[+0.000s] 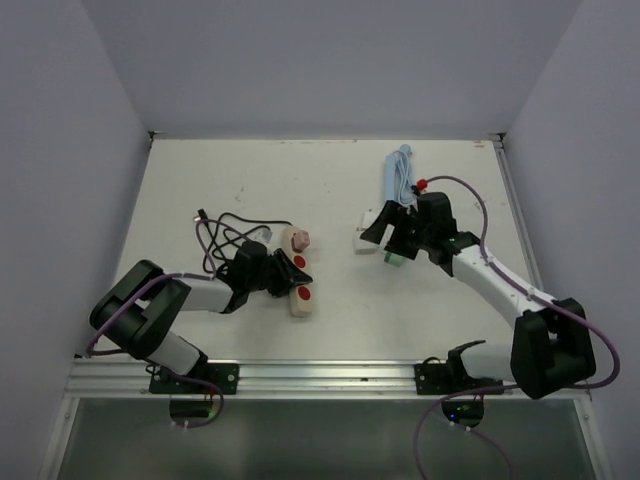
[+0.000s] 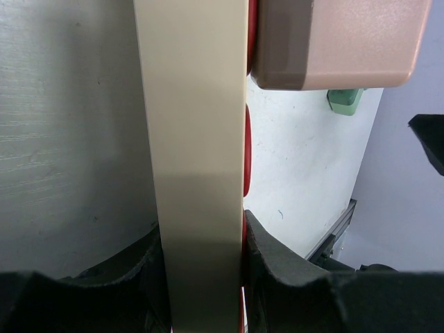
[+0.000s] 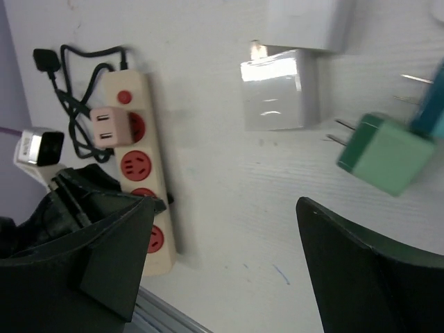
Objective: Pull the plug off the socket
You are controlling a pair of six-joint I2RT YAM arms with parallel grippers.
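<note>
power strip (image 1: 303,298) — beige, red sockets, on the desk (image 1: 250,180); we log the left jaws clamped across its sides, pink plug (image 1: 298,240) seated in one socket. green plug (image 3: 381,154) well apart from it, prongs bare, by the right jaws — spread wide, holding nothing.

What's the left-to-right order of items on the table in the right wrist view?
black cable → power strip → white adapter → green plug. The pink plug is seated in the strip and overlaps both it and the cable, so it is left out.
</note>
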